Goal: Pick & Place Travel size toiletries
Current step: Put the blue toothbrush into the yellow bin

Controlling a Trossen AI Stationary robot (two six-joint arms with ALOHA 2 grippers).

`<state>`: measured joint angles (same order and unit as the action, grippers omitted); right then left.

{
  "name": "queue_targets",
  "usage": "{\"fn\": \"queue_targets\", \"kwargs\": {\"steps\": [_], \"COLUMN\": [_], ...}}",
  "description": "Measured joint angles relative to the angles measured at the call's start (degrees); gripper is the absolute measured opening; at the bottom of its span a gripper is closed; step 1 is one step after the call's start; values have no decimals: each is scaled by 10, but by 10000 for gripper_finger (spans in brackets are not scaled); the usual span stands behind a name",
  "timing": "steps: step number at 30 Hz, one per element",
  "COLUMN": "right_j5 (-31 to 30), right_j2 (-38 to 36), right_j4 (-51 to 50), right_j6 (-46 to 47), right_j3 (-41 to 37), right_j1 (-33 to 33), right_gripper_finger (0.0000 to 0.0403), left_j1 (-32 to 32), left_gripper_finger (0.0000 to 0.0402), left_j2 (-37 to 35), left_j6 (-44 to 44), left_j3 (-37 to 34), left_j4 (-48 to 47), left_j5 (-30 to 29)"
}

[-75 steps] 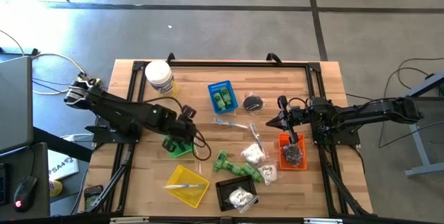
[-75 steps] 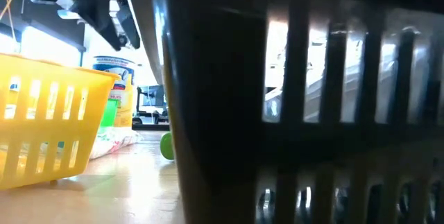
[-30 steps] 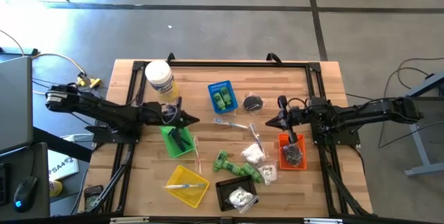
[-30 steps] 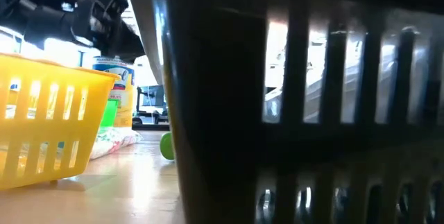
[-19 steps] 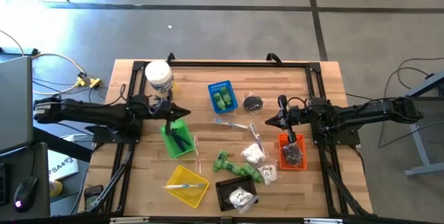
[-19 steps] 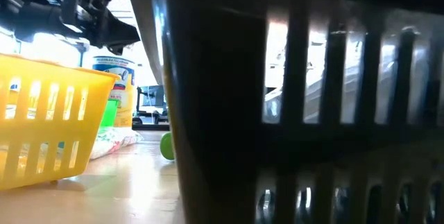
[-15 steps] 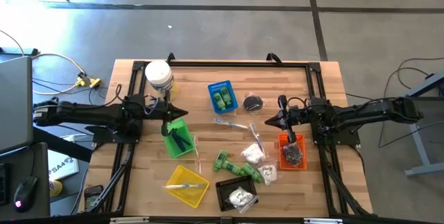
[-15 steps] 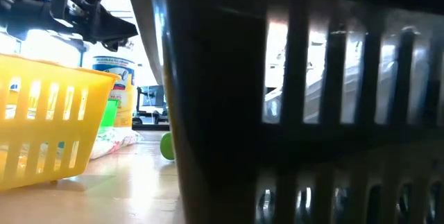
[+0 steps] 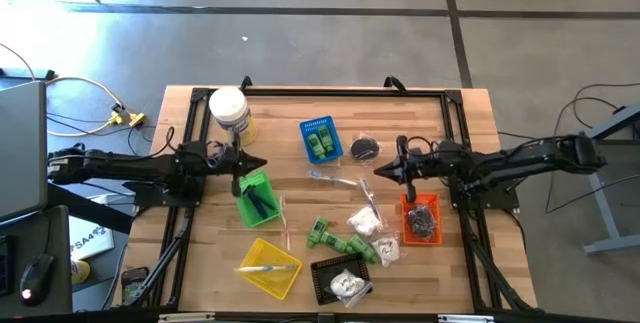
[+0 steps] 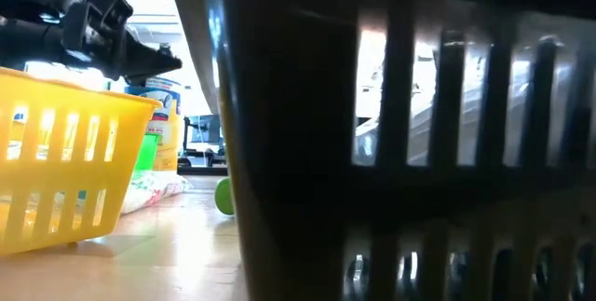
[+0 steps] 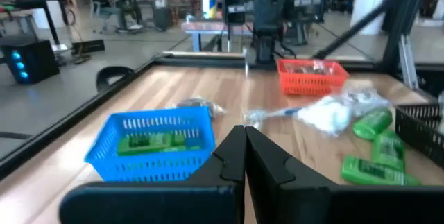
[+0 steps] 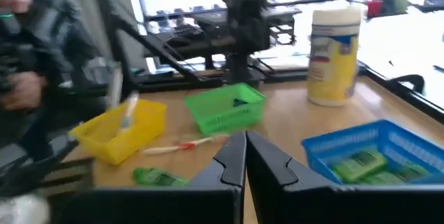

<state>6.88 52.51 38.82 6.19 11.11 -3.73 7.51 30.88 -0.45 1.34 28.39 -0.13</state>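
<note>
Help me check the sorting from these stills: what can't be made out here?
- Low view: the black basket fills most of the picture and hides the table behind it.
- High view: what lies in the orange basket is too small to identify.
- Right wrist view: the blurred shape at the picture's edge can't be identified.

Five baskets sit on the table: blue [image 9: 319, 139], green [image 9: 254, 199], yellow [image 9: 267, 268], orange [image 9: 421, 219] and black [image 9: 339, 280]. One white jar [image 9: 229, 111] stands at the edge; two arms reach in.
</note>
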Motion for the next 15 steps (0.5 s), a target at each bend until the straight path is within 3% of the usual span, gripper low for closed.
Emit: {"fn": "queue_targets", "kwargs": {"steps": [8, 12, 15], "right_j5": [-129, -194, -198], "right_j2": [81, 147, 193], "right_j4": [-235, -276, -308], "right_j6": [0, -9, -13], "right_j3": [127, 179, 216], "right_j1": [34, 61, 71], "right_gripper_finger": [5, 5, 5], "left_j1": [0, 0, 0], "left_gripper_finger": [0, 0, 0], "left_j2": [0, 0, 0], "left_j6": [-14, -14, -15], "left_j3": [6, 6, 7], "left_j4": [-15, -28, -49], "left_j5": [-4, -5, -5]}}
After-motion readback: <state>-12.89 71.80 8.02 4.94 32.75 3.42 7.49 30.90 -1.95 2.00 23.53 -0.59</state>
